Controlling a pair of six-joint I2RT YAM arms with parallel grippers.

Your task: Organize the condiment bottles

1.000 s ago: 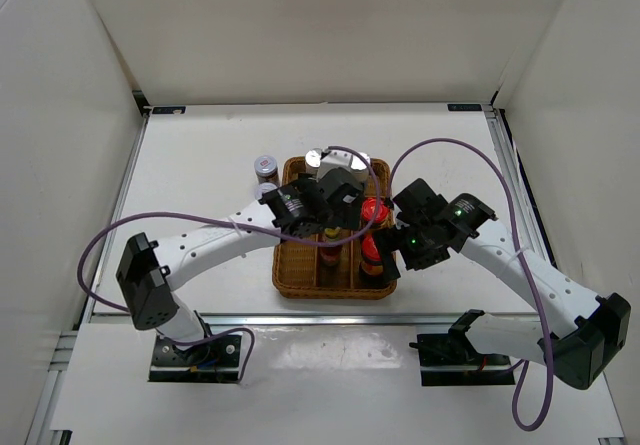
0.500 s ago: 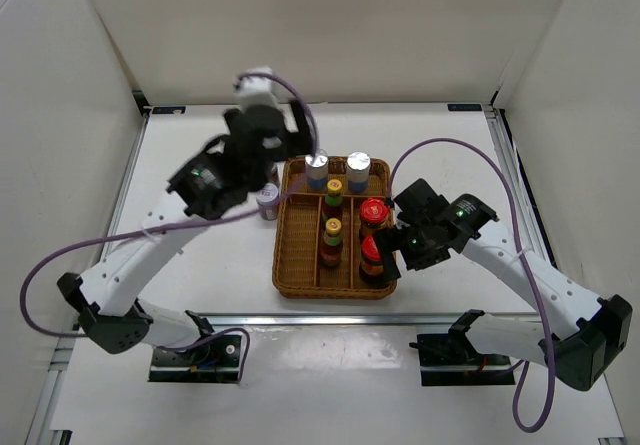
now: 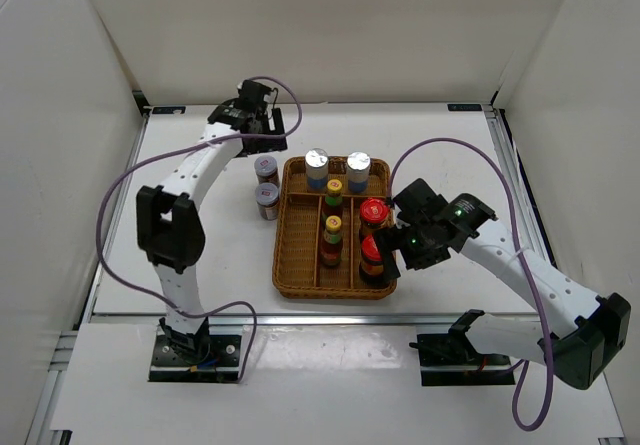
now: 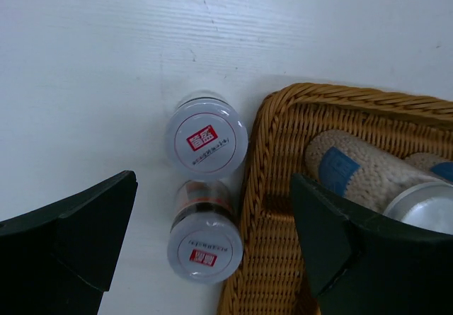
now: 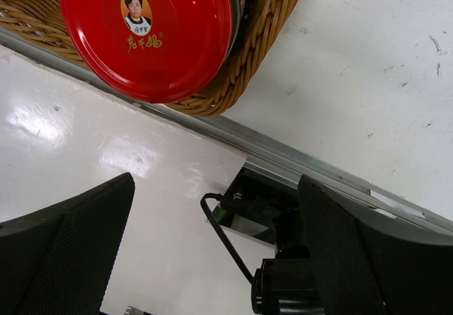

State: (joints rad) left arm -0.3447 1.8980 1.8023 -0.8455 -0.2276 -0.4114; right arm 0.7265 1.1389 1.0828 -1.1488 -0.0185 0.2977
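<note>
Two pale-lidded jars [image 4: 206, 134] stand left of the basket [image 4: 283, 99], mid-frame. The left gripper [image 4: 212, 179] and right gripper [image 5: 216, 180] gape wide, empty. Centre the left over one lid, clear of the wicker.

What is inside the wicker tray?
The wicker tray holds two silver-capped bottles at the back, two yellow-capped bottles in the middle lane, two red-capped bottles in the right lane. Its floor under them is hidden. Two pale-lidded jars stand outside, left of it.
</note>
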